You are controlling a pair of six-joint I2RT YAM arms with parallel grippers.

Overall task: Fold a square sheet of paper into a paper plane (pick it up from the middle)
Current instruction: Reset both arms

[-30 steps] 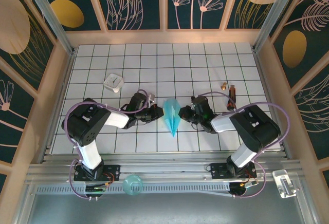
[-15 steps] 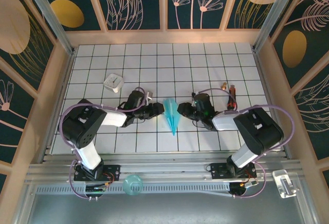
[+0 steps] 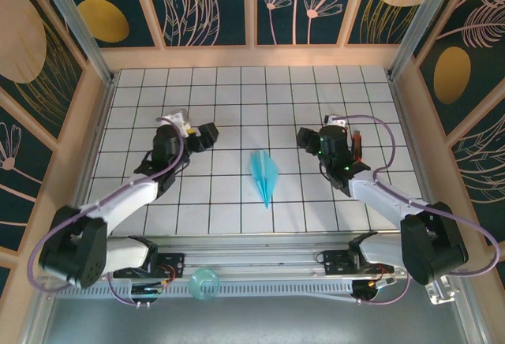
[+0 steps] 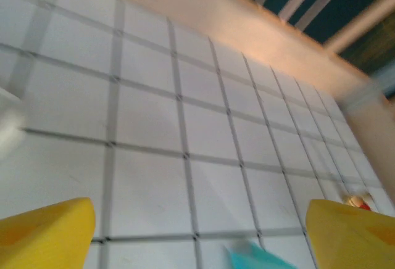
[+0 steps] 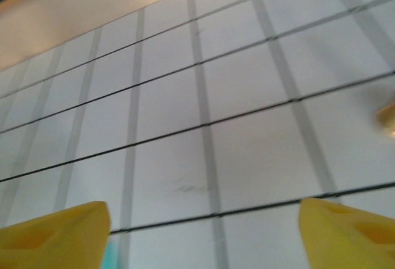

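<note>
since 1 second earlier both arms had swung back and outward from the paper plane point(image 3: 265, 173), and both claws had gone from pressed together to spread. the paper plane lay free near the middle of the desk point(image 3: 237, 91), nose toward the near edge, touched by neither claw. the left claw point(image 3: 207, 132) hung well to its left, its yellow fingertips point(image 4: 46, 232) wide apart with nothing between them. the right claw point(image 3: 305, 138) stood well to its right, equally spread and empty. a corner of light-blue paper showed at the bottom edge of the left wrist view.

the folding looked done, so the remaining risks seemed small. the thin paper, no longer pinned, could spring its creases open and lose the dart shape. the left arm lay over or just beside the small white block point(image 3: 173, 117) and could nudge it. the right claw sat near the small brown items point(image 3: 357, 140), and a careless swing could scatter them. any return sweep across the middle could shove the loose plane.
</note>
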